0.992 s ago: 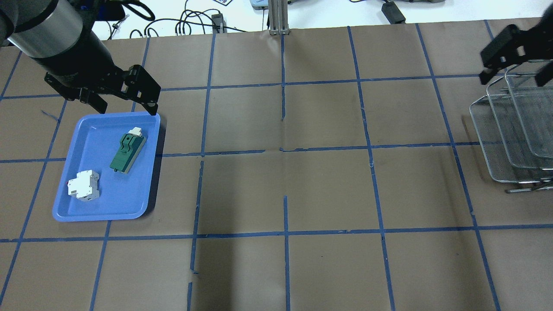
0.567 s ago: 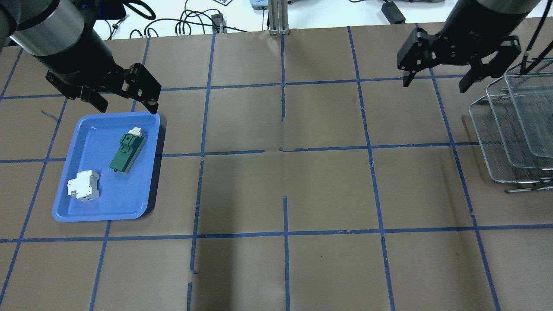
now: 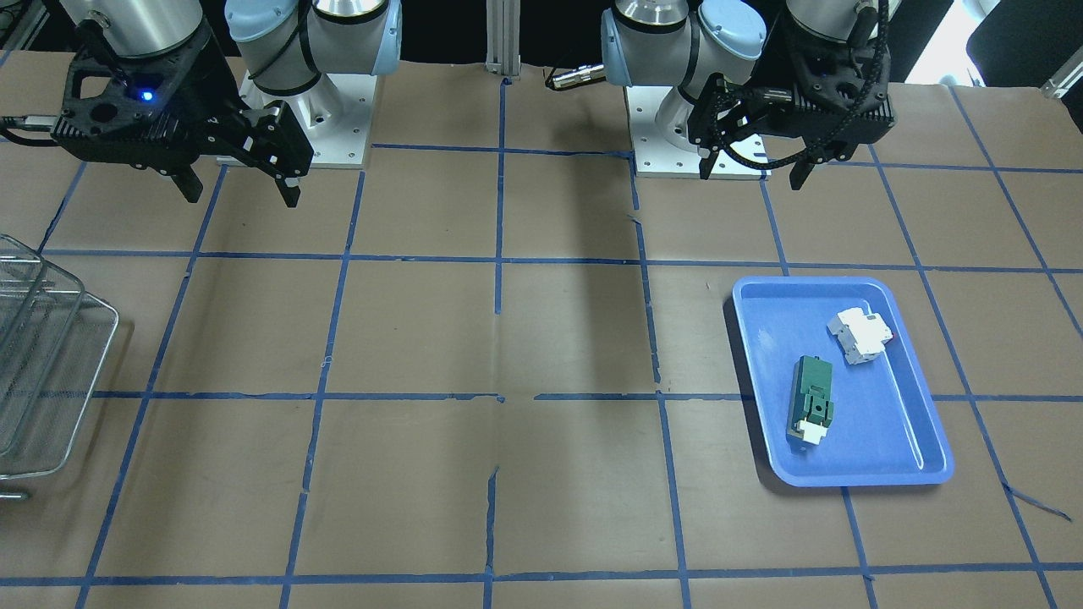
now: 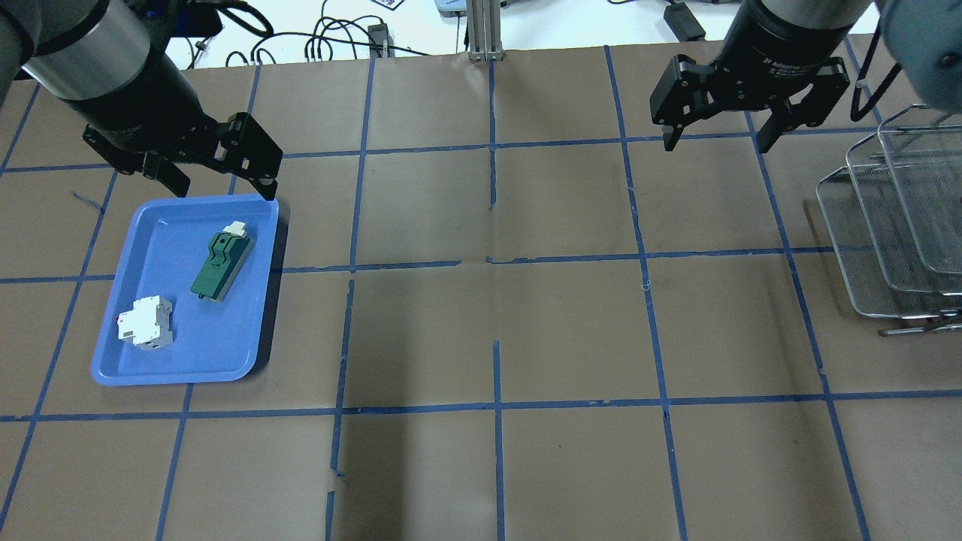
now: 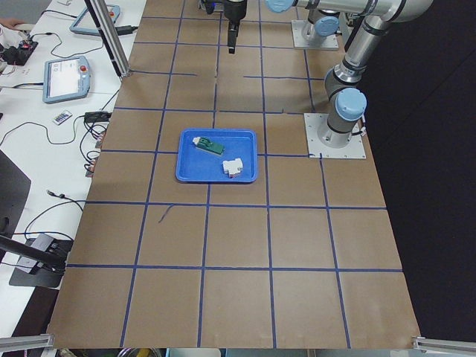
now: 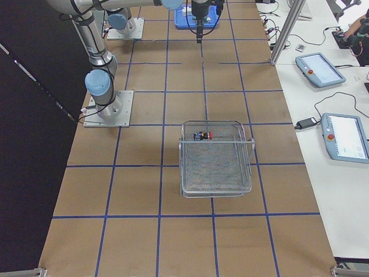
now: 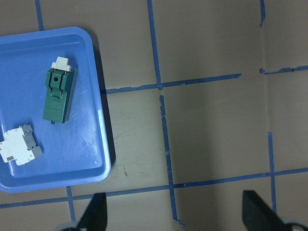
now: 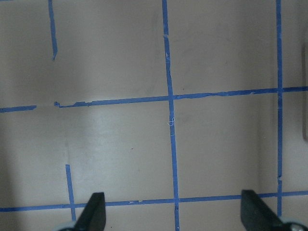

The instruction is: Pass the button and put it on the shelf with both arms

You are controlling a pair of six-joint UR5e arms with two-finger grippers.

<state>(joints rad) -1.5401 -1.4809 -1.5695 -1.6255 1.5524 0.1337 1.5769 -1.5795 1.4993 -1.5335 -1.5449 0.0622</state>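
Note:
The button (image 6: 203, 136), with its red cap, lies in the silver wire-mesh shelf (image 6: 219, 167), near its edge on the robot's side, and shows only in the exterior right view. The shelf also stands at the right edge of the overhead view (image 4: 864, 248) and at the left edge of the front-facing view (image 3: 76, 372). My right gripper (image 4: 718, 143) is open and empty, hanging above the table left of the shelf. My left gripper (image 4: 222, 180) is open and empty over the far edge of the blue tray (image 4: 180, 373). Both wrist views show wide-apart fingers with nothing between them.
The blue tray holds a green relay block (image 4: 220, 258) and a white circuit breaker (image 4: 146, 323). Brown paper with a blue tape grid covers the table. Cables and a metal post (image 4: 481, 30) sit beyond the far edge.
My right gripper has moved left, away from the shelf, toward the table's back middle. It stays open. The left gripper has not moved.

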